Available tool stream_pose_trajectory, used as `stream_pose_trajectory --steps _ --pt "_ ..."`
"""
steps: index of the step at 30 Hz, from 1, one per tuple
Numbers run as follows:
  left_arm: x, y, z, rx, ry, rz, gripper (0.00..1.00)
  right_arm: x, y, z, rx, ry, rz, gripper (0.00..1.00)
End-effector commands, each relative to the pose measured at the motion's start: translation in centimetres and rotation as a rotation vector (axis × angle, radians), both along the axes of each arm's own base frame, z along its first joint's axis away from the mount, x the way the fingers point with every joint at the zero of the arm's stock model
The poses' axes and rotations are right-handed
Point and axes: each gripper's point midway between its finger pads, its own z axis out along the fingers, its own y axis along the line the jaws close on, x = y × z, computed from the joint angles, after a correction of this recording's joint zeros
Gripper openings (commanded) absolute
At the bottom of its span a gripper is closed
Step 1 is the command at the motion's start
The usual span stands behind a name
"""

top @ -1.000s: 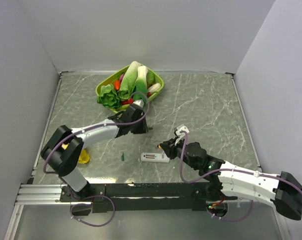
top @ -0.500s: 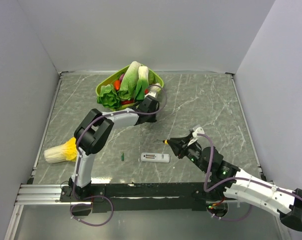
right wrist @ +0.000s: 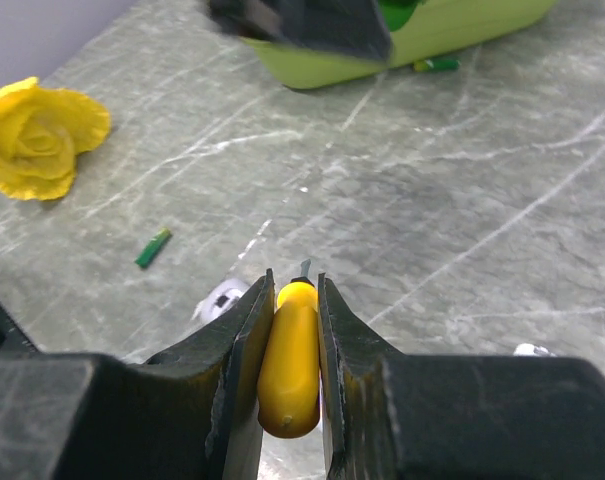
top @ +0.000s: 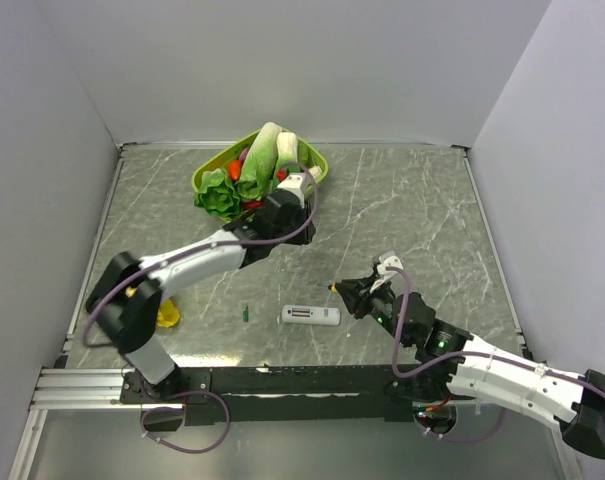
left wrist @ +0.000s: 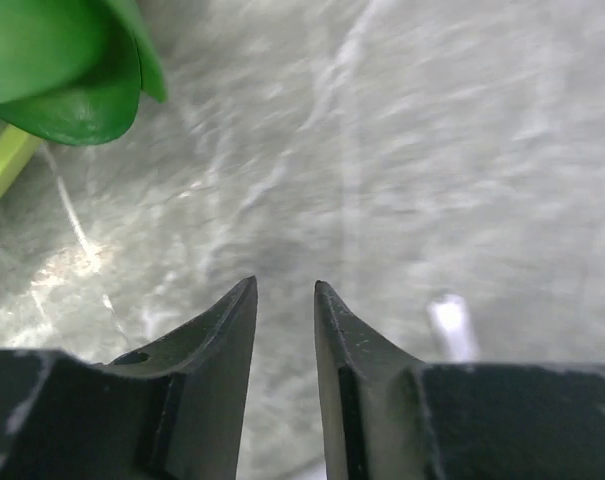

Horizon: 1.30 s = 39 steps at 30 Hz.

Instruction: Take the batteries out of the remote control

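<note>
Seemingly one battery [top: 245, 312] lies out on the table [top: 412, 210] beside the remote control [top: 310, 316]; more may sit inside. The right gripper [right wrist: 292, 285] clamps a yellow screwdriver [right wrist: 288, 370]; the left gripper [left wrist: 284, 292] hangs slightly parted, empty.

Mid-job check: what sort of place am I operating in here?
Probably a lab robot test cell rather than a home: plain white panels wall in the marble-patterned table, an aluminium rail runs along its near edge, and a green basket of toy-looking vegetables sits at the back like a prop.
</note>
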Motion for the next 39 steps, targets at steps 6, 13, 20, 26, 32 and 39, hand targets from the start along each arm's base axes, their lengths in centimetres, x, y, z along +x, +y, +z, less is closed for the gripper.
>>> stream_pose_trajectory --steps 6,13,20,26,32,39 --pt "-7.4 4.5 6.6 -0.202 -0.104 0.029 0.47 2.0 -1.2 -0.2 -0.038 0.065 -0.153 0.00" --pt "-10.6 9.1 6.6 -0.228 -0.094 0.100 0.95 4.9 -1.1 0.7 0.020 0.157 -0.168 0.00" --pt "-11.8 10.9 7.1 -0.267 -0.098 0.145 0.99 7.8 -1.5 -0.8 0.042 0.261 -0.221 0.02" --pt "-11.8 11.6 7.3 -0.261 -0.107 0.171 0.99 8.9 -1.3 -3.1 0.069 0.312 -0.231 0.04" --pt "-11.8 11.9 7.7 -0.278 -0.114 0.183 0.99 9.7 -1.1 -5.5 0.065 0.376 -0.231 0.07" --pt "-11.8 12.2 7.0 -0.271 -0.111 0.198 0.99 9.8 -1.1 -6.7 0.129 0.414 -0.230 0.07"
